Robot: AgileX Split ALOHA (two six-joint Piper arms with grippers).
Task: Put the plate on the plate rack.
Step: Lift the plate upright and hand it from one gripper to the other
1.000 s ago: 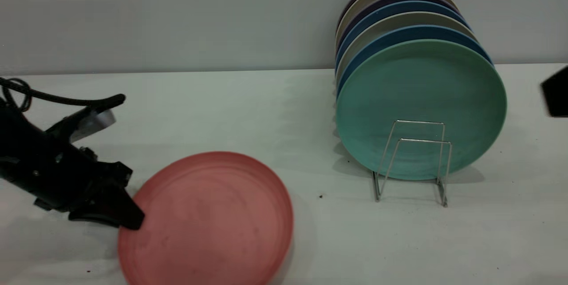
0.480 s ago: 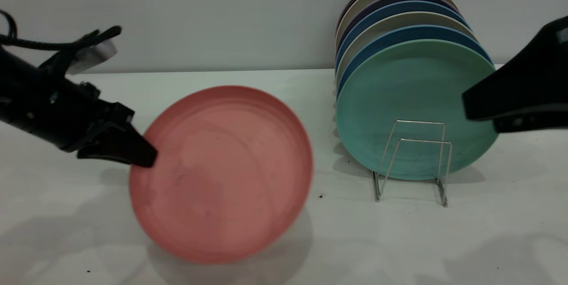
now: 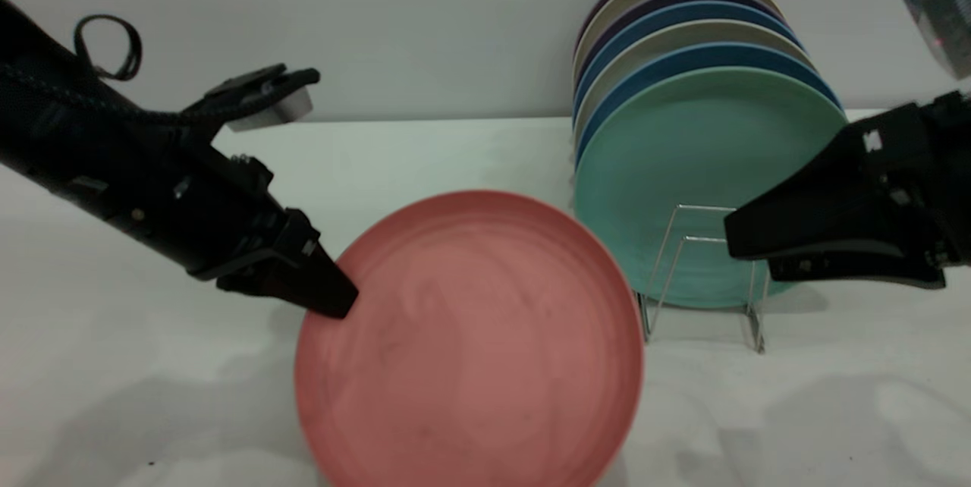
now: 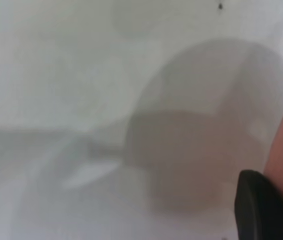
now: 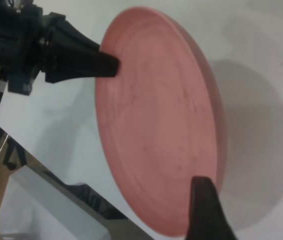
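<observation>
We see the plate (image 3: 470, 343) held off the table (image 3: 455, 153), tilted up nearly on edge with its hollow face toward the exterior camera, just left of the rack (image 3: 702, 274) and overlapping it slightly in that view; its lower edge is cut off by the frame. The left gripper (image 3: 334, 301) is clamped on the plate's upper left rim. The right gripper (image 3: 740, 240) hovers in front of the rack, apart from the plate; its fingers stand part open. The table is pale and matte, with a plain grey wall (image 3: 425, 17) behind and soft shadows under the plate. In the rack stand a teal plate (image 3: 705, 146) and several blue and beige ones behind it, mostly hidden. The left wrist view is blurred, showing only a finger (image 4: 261, 205) and a sliver of pink.
</observation>
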